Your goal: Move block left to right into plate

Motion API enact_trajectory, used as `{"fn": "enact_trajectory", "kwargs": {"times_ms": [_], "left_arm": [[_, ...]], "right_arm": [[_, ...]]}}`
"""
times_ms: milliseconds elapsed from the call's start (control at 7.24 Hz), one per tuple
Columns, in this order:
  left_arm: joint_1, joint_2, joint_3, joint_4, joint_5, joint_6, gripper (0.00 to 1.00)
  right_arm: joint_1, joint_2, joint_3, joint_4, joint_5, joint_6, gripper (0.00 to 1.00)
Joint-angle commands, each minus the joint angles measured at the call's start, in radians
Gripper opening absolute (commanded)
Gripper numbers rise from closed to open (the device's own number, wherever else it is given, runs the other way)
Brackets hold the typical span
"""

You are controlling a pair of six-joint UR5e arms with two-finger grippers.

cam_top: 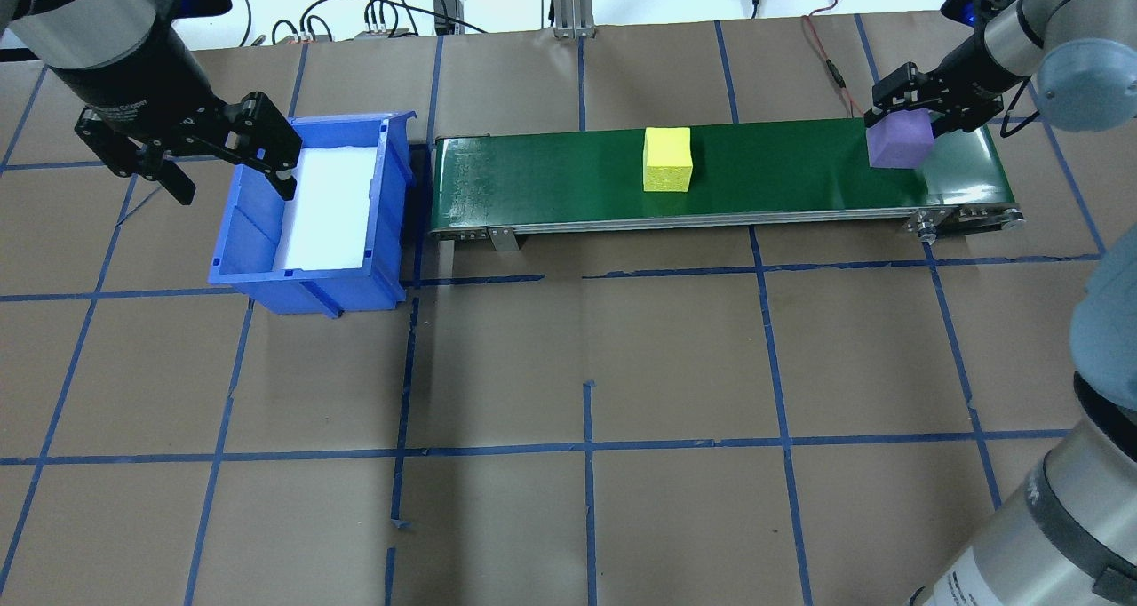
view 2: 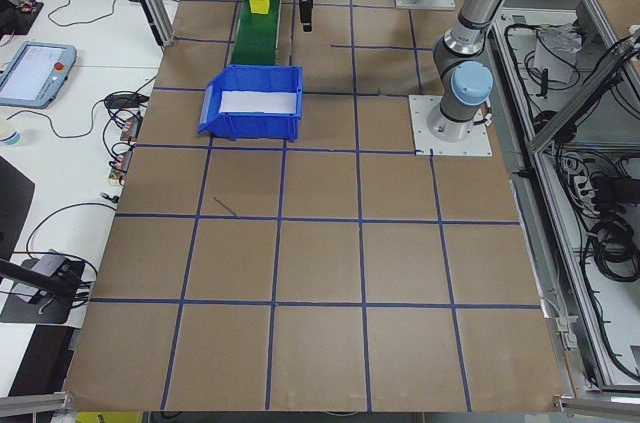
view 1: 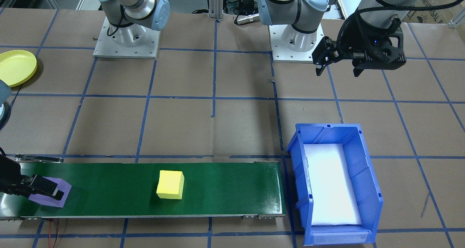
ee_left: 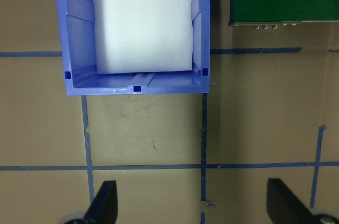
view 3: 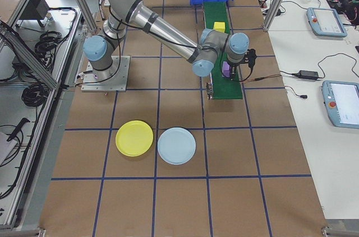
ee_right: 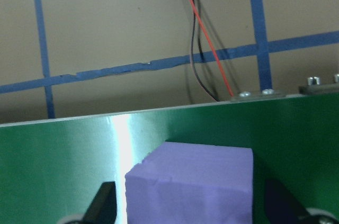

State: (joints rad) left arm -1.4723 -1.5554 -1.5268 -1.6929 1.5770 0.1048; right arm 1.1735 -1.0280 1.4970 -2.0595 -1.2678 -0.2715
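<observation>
Purple block [cam_top: 899, 141] sits at the right end of the green conveyor [cam_top: 551, 175], bracketed by the right tool [cam_top: 906, 113], fingers either side of it; whether they pinch yet, cannot tell. Judged: grasp step, for carrying to a plate. Yellow block [cam_top: 668, 158] mid-belt, untouched. Left tool [cam_top: 218, 157] hangs spread, holding nothing, beside the blue bin [cam_top: 258, 233], likely parked clear. Yellow plate [view 3: 134, 138] and pale blue plate [view 3: 176, 145] wait on the table [cam_top: 586, 366], well apart from the belt.

The purple block [ee_right: 190, 181] looks like matt, finely grainy foam on a smooth, glossy green belt [cam_top: 551, 175], beside a shiny blue plastic bin [view 1: 367, 175] with white foam padding [ee_left: 142, 20], all over matt brown paper [cam_top: 577, 366].
</observation>
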Motion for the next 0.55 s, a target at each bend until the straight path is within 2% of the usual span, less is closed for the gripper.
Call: {"fn": "enact_trajectory", "kwargs": {"times_ms": [0,138,276,414], "left_arm": [[-0.003,0.000,-0.004,0.001,0.001,0.001,1.00],[-0.003,0.000,-0.003,0.001,0.000,0.001,1.00],[-0.003,0.001,-0.001,0.001,-0.002,0.001,1.00],[0.000,0.001,0.005,0.001,-0.002,0.003,1.00]], "right_arm": [[0.000,-0.001,0.008,-0.004,-0.065,-0.009,0.40],[0.000,-0.015,0.003,-0.004,-0.158,-0.040,0.27],[-0.017,-0.059,0.009,0.005,-0.230,-0.105,0.25],[-0.090,-0.116,0.031,0.047,-0.237,-0.185,0.25]]}}
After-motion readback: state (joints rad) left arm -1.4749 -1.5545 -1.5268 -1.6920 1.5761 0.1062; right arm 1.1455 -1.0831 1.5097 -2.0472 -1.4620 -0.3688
